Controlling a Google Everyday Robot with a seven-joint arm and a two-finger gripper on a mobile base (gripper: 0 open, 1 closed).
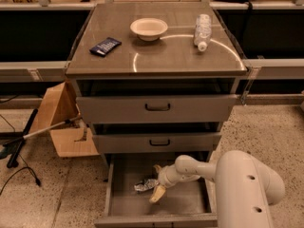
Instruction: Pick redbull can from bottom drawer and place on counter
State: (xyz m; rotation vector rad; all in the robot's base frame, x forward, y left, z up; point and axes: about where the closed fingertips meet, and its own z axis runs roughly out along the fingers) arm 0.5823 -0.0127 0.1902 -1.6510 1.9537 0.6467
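I see counter (166,53) topping grey cabinet, carrying bowl (148,28), clear bottle (203,31) lying on side, and dark packet (105,46). White arm (242,189) fills lower right and reaches into bottom drawer (124,175), which stands open. Cardboard box (61,122) on floor left of cabinet. Gripper (154,183) low inside drawer, fingers spread apart either side of redbull can (145,186). Can lies on drawer floor near middle. Can't tell if fingers touch it.
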